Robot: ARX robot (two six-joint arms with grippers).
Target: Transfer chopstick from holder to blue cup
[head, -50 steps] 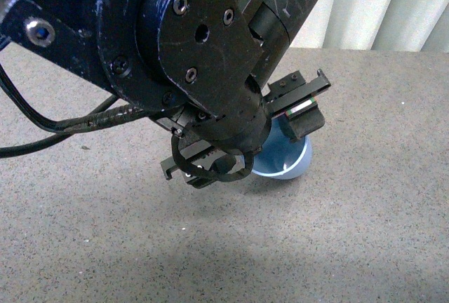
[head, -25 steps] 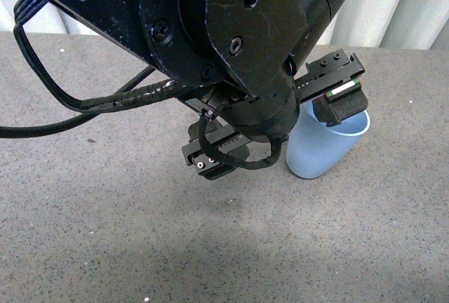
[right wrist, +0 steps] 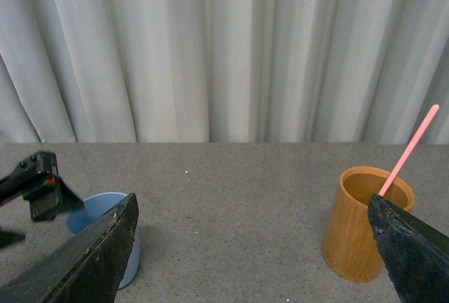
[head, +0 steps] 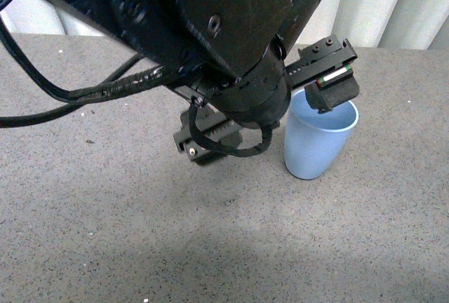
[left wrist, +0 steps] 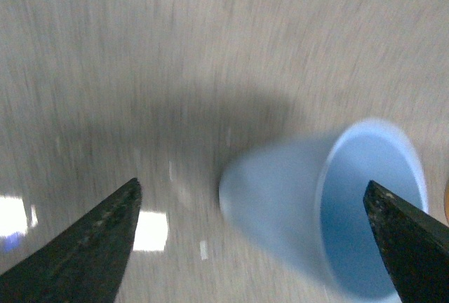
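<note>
The blue cup [head: 319,140] stands upright on the grey table [head: 105,233]. My left gripper [head: 265,124] is open and empty just above it, with one finger [head: 335,91] over the cup's rim. In the blurred left wrist view the cup [left wrist: 330,205] lies between the spread fingers of the gripper [left wrist: 251,185], nearer one finger. My right gripper [right wrist: 252,201] is open and empty, high over the table. In its view one salmon-pink chopstick [right wrist: 410,150] leans in an orange wooden holder [right wrist: 361,229], far from the cup [right wrist: 95,208].
The left arm's black body and cables [head: 84,92] fill much of the front view. White curtains [right wrist: 224,50] hang behind the table's far edge. Bare table surface [right wrist: 238,205] lies between cup and holder.
The blue cup was tilted under the left gripper and now stands upright. The left gripper has risen a little, with one finger still over the rim.
</note>
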